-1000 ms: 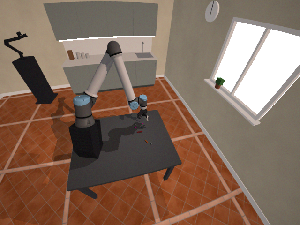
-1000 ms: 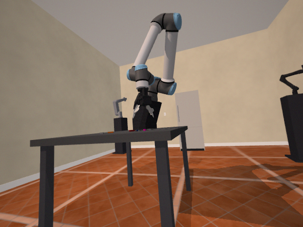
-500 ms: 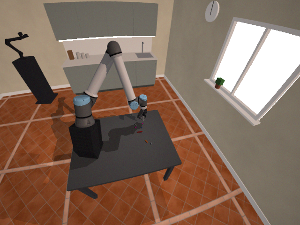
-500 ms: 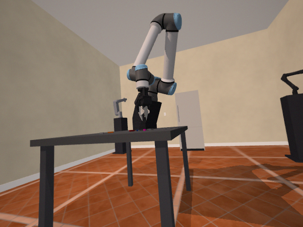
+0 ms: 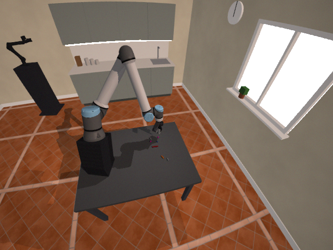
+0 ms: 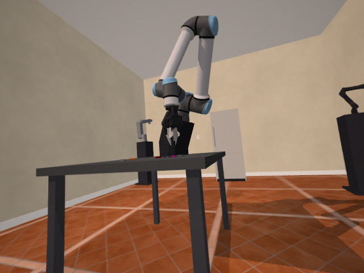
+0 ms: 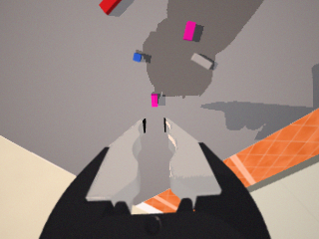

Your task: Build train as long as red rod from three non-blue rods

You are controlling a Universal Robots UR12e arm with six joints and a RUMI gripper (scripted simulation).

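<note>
While nothing sits between its narrowly parted fingertips, the claw [image 5: 158,133] [image 6: 173,144] [image 7: 155,119] hangs above the table's edge region [image 5: 169,127] [image 6: 187,165].

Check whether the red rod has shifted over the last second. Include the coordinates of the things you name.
No. In the top view the red rod [image 5: 154,146] [image 6: 158,157] [image 7: 109,6] lies in the same spot relative to the edges of the table [image 5: 139,172] [image 6: 117,165] [image 7: 75,75], so no direction to report.
</note>
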